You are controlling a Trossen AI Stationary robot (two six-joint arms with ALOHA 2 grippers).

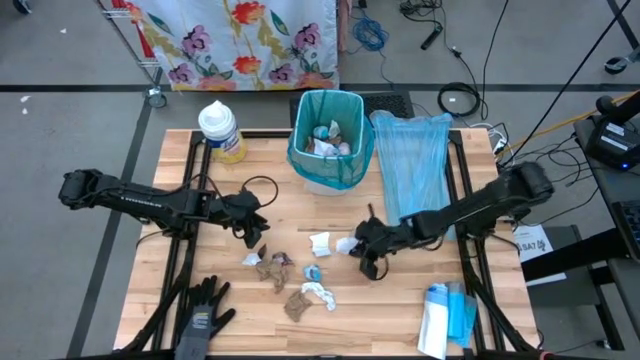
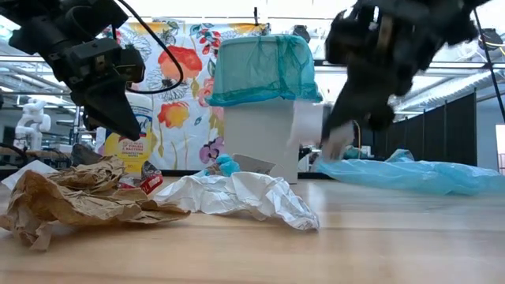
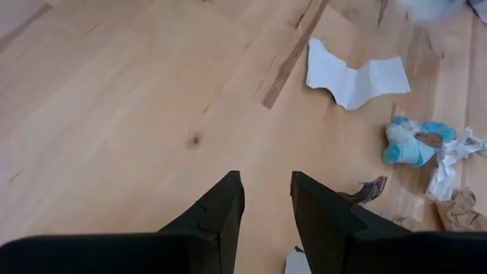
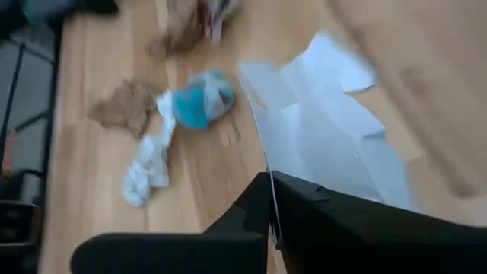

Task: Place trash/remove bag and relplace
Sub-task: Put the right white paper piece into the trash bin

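Small trash scraps lie loose on the wooden table: a white scrap (image 1: pixel 320 243), brown wads (image 1: pixel 275 266), a light blue wad (image 1: pixel 313 272) and a white and brown clump (image 1: pixel 305 298). My left gripper (image 1: pixel 255 232) (image 3: pixel 266 186) hangs open over bare wood left of them, touching nothing. My right gripper (image 1: pixel 362 245) (image 4: pixel 270 176) is right of the scraps, shut on a white paper scrap (image 4: pixel 327 129). The bin (image 1: pixel 330 140), lined with a teal bag and holding some trash, stands at the far edge. A spare light blue bag (image 1: pixel 412 165) lies flat beside it. My right gripper pinches the white paper scrap between its two fingers by one edge (image 4: pixel 285 164). The sheet spreads out beyond the fingertips. In the low view the gripper (image 2: pixel 339 138) and the white scrap stand above the table top, so the scrap looks lifted clear.
A wipes canister (image 1: pixel 220 130) stands at the far left corner. A black glove (image 1: pixel 200 310) lies at the near left edge, and a blue and white package (image 1: pixel 440 320) at the near right. Bare wood shows between the scraps and the bin.
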